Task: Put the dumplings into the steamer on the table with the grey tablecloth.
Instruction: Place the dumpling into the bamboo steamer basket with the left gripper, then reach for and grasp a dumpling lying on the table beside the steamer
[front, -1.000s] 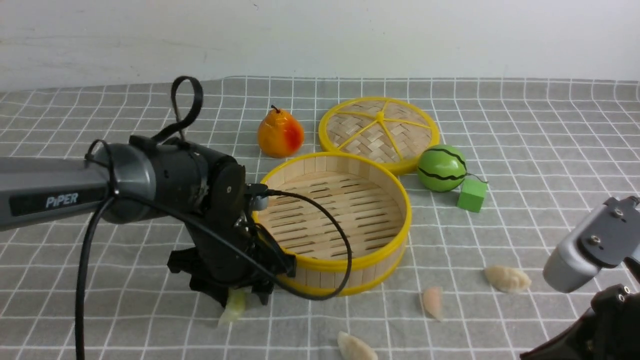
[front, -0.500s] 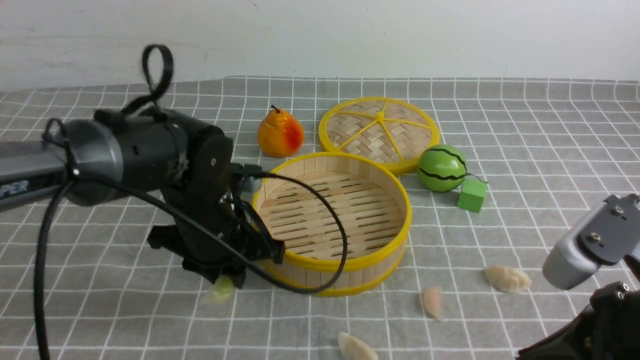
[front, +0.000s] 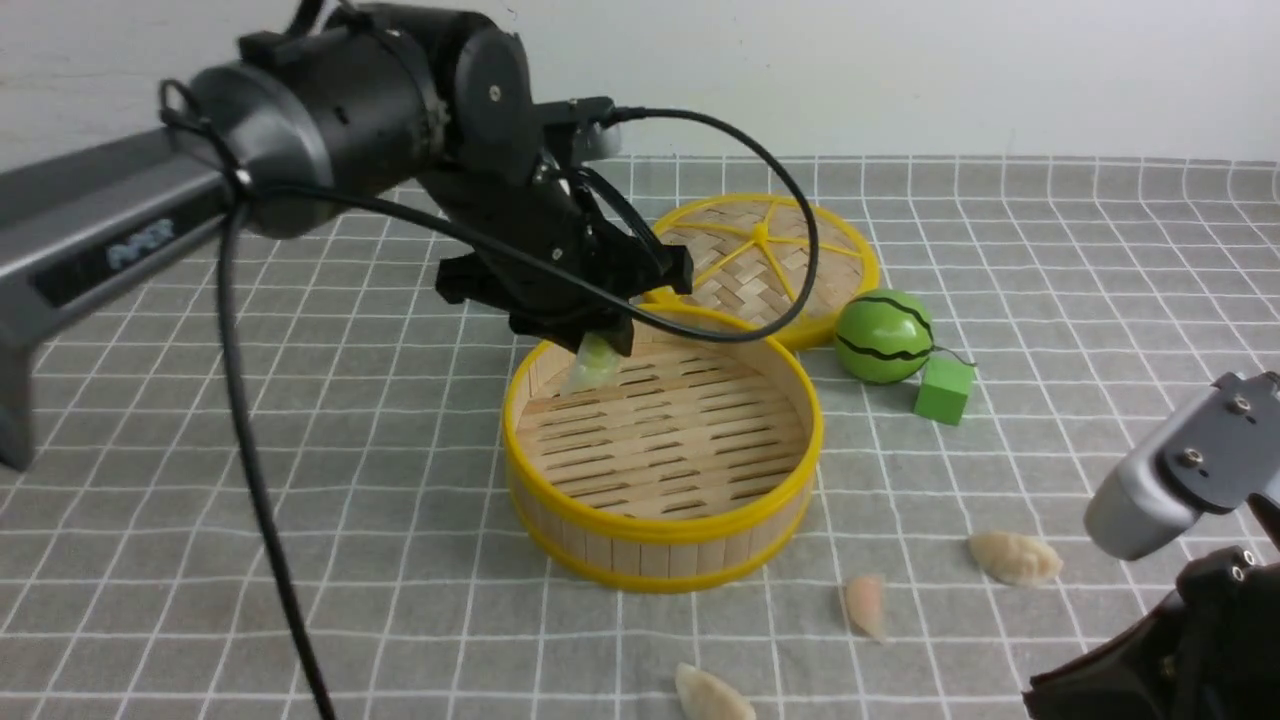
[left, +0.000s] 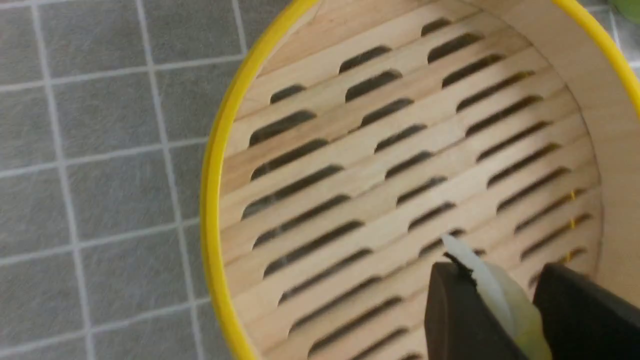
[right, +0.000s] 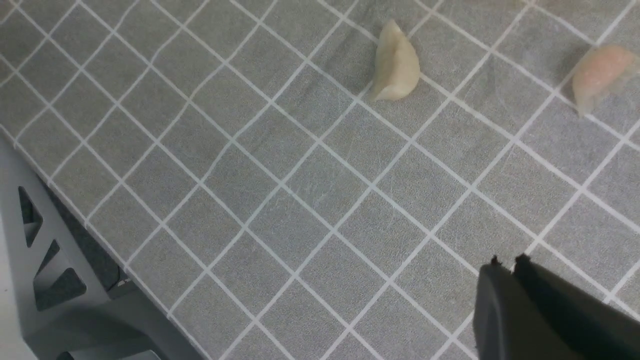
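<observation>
our left jaws grip the pale green dumpling (front: 593, 362), its top hidden between them, held over the floor of the steamer (front: 640, 555), near its far wall. our right jaws look pressed together on nothing, and are mostly cut off. on the worktop (front: 400, 560) lie the pinkish dumpling (front: 865, 604), one cream dumpling (front: 1013, 558), and a second cream dumpling (front: 712, 697) cropped by the frame edge.

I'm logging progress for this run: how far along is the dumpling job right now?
Done: nothing yet; the steamer holds no dumpling. In hand: the left gripper holds the pale green dumpling above the steamer's floor, not released. Left: the pinkish dumpling, the right cream-white dumpling and the near cream-white dumpling lie on the grey tablecloth; the right gripper is shut and empty above it.
</observation>
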